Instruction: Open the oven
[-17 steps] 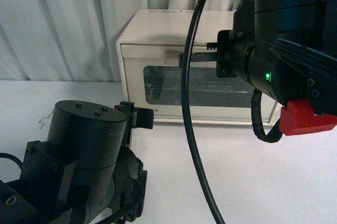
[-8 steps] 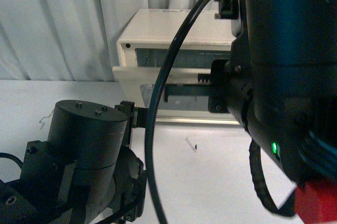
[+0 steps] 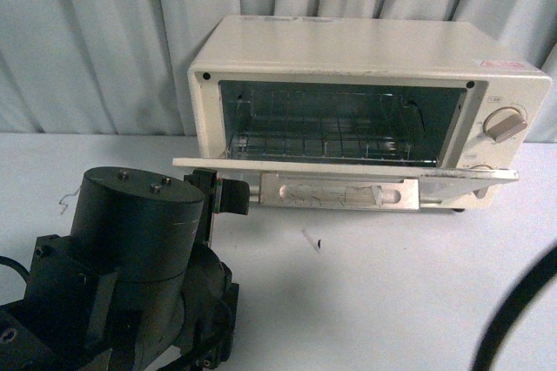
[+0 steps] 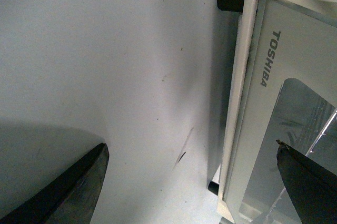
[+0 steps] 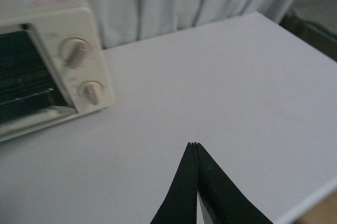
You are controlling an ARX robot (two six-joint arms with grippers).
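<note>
The cream-white oven (image 3: 348,49) stands at the back of the table with its drop-down door (image 3: 200,162) lying flat open. The bar handle (image 3: 339,192) shows beneath the door, and the wire rack (image 3: 322,140) is visible inside. My left gripper (image 3: 228,194) sits open just in front of the door's left corner. In the left wrist view the TOSHIBA-marked door (image 4: 253,124) lies to the right, by and beyond the right finger. My right gripper (image 5: 194,145) is shut on nothing, over bare table well away from the oven (image 5: 47,40) and its two knobs (image 5: 73,53).
A pale curtain (image 3: 104,40) hangs behind the white table (image 3: 392,284). A black cable (image 3: 513,319) crosses the lower right corner. A small dark mark (image 3: 318,244) lies on the table in front of the door. The table's edge (image 5: 316,197) runs close behind the right gripper.
The oven door has swung from shut down to flat open. The right arm, which was at the handle, has pulled back out of the front view. The left arm has stayed put.
</note>
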